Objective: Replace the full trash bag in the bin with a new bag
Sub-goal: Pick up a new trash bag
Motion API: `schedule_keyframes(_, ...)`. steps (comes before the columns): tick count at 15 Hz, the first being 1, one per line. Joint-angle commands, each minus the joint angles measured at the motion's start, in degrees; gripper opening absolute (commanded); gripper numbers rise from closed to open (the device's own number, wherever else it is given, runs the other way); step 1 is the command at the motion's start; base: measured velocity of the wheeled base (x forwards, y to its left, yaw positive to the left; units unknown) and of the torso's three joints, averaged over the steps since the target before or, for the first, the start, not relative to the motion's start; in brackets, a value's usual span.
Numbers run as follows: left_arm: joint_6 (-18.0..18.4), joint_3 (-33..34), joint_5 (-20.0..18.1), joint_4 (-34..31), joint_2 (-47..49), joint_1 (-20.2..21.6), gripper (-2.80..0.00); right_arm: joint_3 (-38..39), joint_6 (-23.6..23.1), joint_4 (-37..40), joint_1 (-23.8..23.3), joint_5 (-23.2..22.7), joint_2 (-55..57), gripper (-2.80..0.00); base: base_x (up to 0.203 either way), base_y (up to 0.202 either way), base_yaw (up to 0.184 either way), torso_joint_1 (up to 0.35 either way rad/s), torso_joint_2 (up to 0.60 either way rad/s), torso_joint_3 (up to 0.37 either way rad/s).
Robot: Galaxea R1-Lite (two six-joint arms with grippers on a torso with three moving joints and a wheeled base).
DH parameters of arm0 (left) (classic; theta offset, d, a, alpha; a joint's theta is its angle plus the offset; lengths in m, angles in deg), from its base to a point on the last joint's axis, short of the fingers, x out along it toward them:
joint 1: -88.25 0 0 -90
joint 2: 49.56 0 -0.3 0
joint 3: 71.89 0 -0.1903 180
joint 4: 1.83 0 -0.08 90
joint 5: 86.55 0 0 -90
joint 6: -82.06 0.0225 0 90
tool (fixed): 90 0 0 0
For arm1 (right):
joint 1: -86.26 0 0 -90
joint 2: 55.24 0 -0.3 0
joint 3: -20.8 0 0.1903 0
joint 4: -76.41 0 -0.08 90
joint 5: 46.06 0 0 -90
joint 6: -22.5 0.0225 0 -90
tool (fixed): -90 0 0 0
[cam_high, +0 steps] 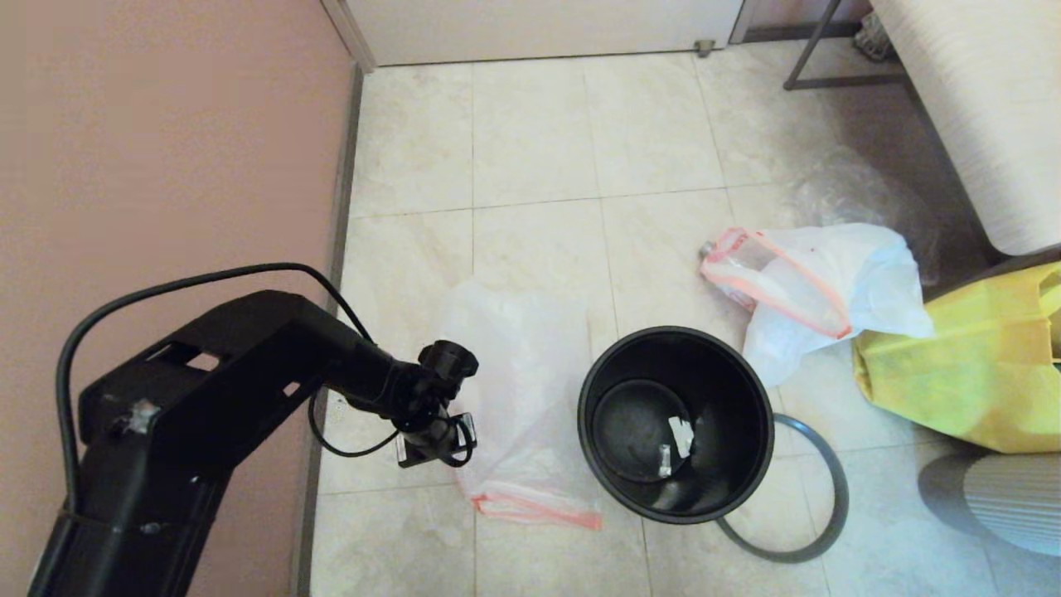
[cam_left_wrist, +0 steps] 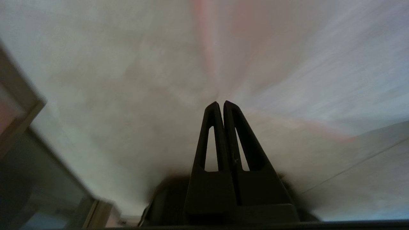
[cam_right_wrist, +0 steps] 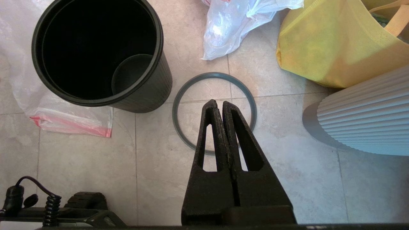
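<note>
The bin (cam_high: 675,423) stands open-mouthed; new bag (cam_high: 518,398) and grey hoop (cam_high: 808,531) flank it on the floor

We lose part of the grey hoop (cam_high: 816,514) behind the bin (cam_high: 675,423) in the head view. The yellow fabric bag (cam_high: 978,373) is cut by the edge. The left wrist view shows blurred film of the new bag (cam_left_wrist: 287,64).
</note>
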Motion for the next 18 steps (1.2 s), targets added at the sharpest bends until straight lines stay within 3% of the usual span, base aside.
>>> schedule_keyframes(1,-0.31,5.42,0.09,2.83,-3.19,-0.53,-2.8,0.0,0.0,-0.04,0.02,-0.02,0.07,-2.8,0.0,0.0,0.0,0.0,0.0,0.0)
schedule_keyframes(4,-0.04,13.21,0.12,10.22,-4.05,-3.27,-2.8,0.0,0.0,-0.04,0.02,-0.02,0.07,-2.8,0.0,0.0,0.0,0.0,0.0,0.0)
schedule_keyframes(9,4.02,11.93,-2.26,12.34,1.49,-3.07,-2.8,0.0,0.0,-0.04,0.02,-0.02,0.07,-2.8,0.0,0.0,0.0,0.0,0.0,0.0)
schedule_keyframes(10,6.09,11.12,-2.02,12.94,3.35,-2.44,0.0,0.0,0.0,-0.04,0.02,-0.02,0.07,-2.8,0.0,0.0,0.0,0.0,0.0,0.0)
schedule_keyframes(13,10.61,9.97,-1.24,13.03,5.99,-0.85,0.0,0.0,0.0,-0.04,0.02,-0.02,0.07,-2.8,0.0,0.0,0.0,0.0,0.0,0.0)
schedule_keyframes(18,14.36,9.39,-1.49,13.18,8.22,-0.73,0.0,0.0,-0.01,-0.04,0.02,-0.02,0.07,-2.8,0.0,0.0,0.0,0.0,0.0,0.0)
